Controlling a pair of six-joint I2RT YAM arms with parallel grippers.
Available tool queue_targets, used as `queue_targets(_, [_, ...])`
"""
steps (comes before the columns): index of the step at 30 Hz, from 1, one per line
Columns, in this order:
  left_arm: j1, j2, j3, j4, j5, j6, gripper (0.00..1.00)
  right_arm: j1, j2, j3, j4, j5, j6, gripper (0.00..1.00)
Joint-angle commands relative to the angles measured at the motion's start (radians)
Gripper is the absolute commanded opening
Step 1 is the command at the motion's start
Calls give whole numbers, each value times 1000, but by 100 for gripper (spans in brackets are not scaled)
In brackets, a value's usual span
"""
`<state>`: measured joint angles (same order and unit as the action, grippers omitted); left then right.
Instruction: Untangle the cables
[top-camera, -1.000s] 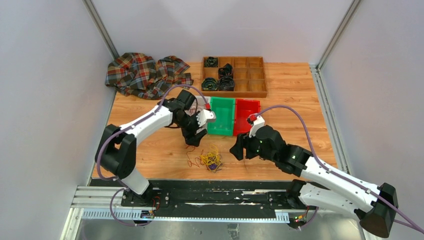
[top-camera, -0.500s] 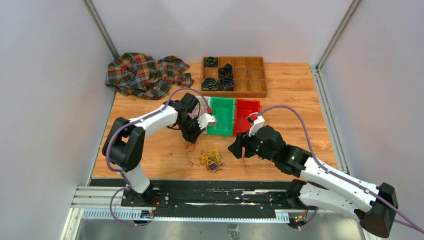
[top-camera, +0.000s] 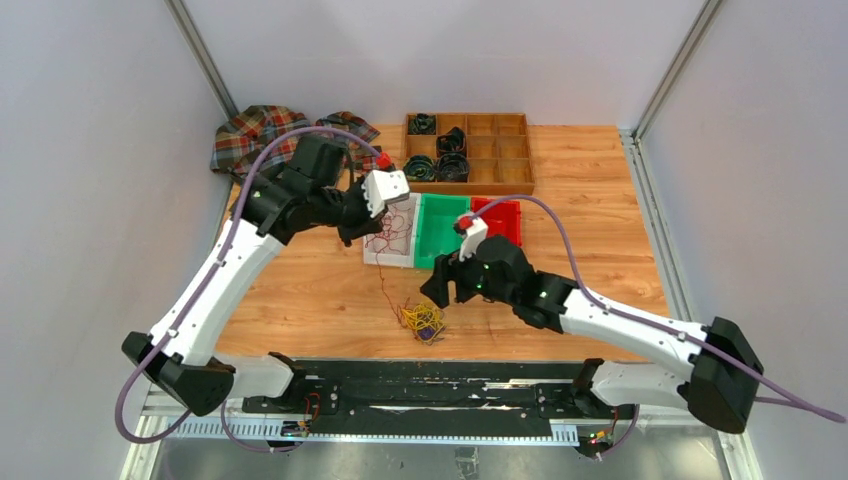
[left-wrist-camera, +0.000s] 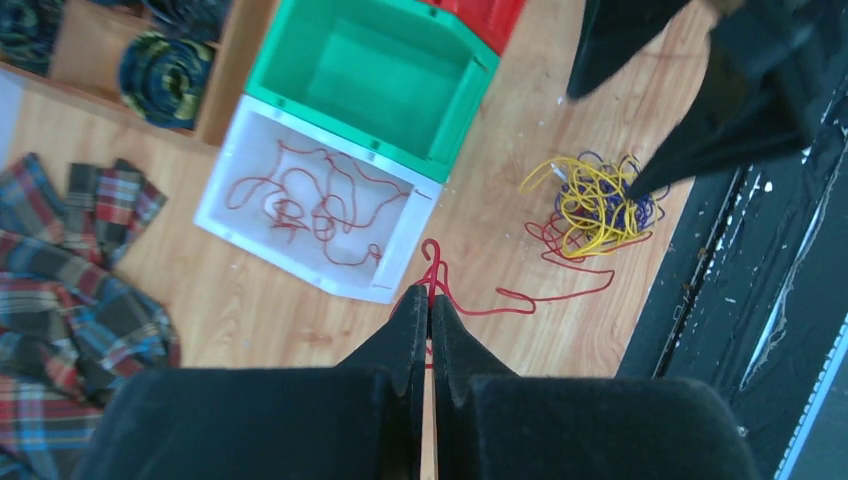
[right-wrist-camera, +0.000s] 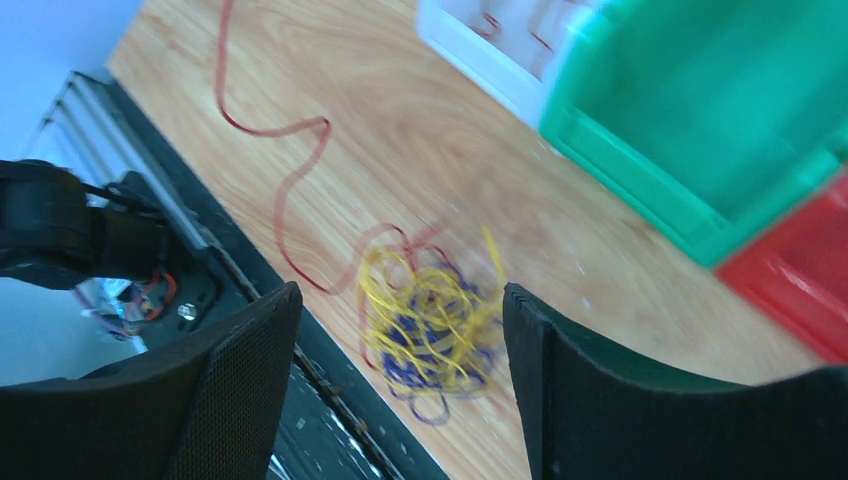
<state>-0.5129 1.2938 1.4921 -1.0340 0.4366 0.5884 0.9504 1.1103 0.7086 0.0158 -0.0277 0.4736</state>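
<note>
Top external view: the left arm reaches over the left half of the tabletop (top-camera: 300, 290), while the right tool (top-camera: 440, 290) hangs just above a tangle of cables (top-camera: 423, 320) near the front edge.

The tangle is a small knot of yellow and dark purple-blue strands with red loops at its edge, lying on bare wood in front of the bins. In the left wrist view, the left tool (left-wrist-camera: 430, 305) is pinched tight on a red cable (left-wrist-camera: 520, 300). The two fingers meet with the strand looped between their tips. From there the cable trails across the wood to the right, toward the tangle.

Beyond the fingertips sits a white bin (left-wrist-camera: 310, 270) that contains another red cable (left-wrist-camera: 310, 195) in loose curls. A green bin (left-wrist-camera: 455, 110) touches the white bin's right side, and a red bin (top-camera: 497, 215) stands to the right of the green one.

In the right wrist view, the right tool's fingers (right-wrist-camera: 240, 380) stand wide apart on either side of the tangle, with nothing gripped between them.

At the far side lie a plaid cloth (top-camera: 245, 135) and a wooden tray (top-camera: 500, 185) with black coiled bands (top-camera: 452, 167) in its left compartments.
</note>
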Motion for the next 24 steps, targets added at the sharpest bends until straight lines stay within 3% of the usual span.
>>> queue_targets(1, [-8,-9,115,-103,-32,-26,1,47,111,136,143,-81,-63,74])
queue_targets(11, [-8,5,414,-102,-97,-32,0,132,329,234,256,-138,-46,74])
queue_targets(24, [-8,76,813,-98,-279,101,0,136,464,173,352,-134,25,60])
